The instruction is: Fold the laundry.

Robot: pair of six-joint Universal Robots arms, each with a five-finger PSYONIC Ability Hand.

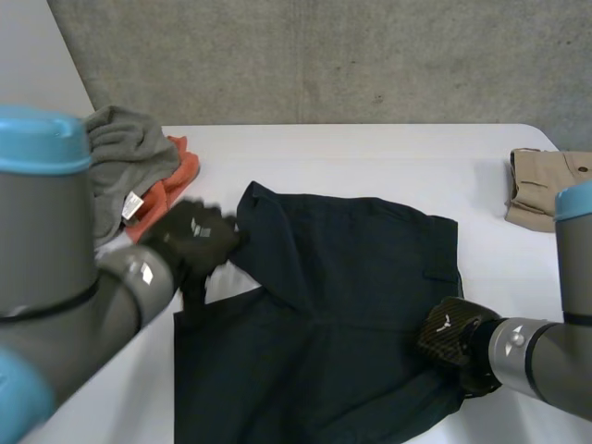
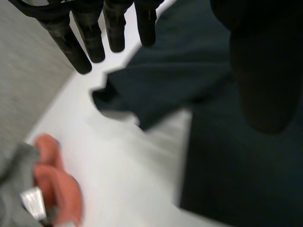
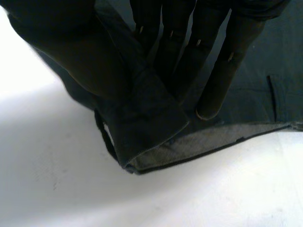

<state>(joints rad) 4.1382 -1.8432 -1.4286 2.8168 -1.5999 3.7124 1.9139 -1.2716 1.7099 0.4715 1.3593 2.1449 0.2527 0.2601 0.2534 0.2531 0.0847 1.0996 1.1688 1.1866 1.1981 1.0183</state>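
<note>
A dark navy pair of shorts point(image 1: 342, 305) lies spread on the white table point(image 1: 370, 157), one leg folded over towards the middle. My left hand point(image 1: 190, 242) hovers at the folded leg's left corner. In the left wrist view its fingers point(image 2: 80, 47) are straight and apart, just off the shorts' corner point(image 2: 123, 94), holding nothing. My right hand point(image 1: 449, 338) is at the shorts' right edge near the front. In the right wrist view the thumb and fingers point(image 3: 208, 71) pinch the turned-up waistband of the shorts point(image 3: 151, 127), whose pale inside shows.
A grey garment point(image 1: 125, 157) and an orange cloth point(image 1: 171, 185) are heaped at the table's left, close to my left hand; they are also under it in the wrist view, orange point(image 2: 57, 184) beside grey point(image 2: 14, 189). A folded beige garment point(image 1: 541, 190) lies at the far right edge.
</note>
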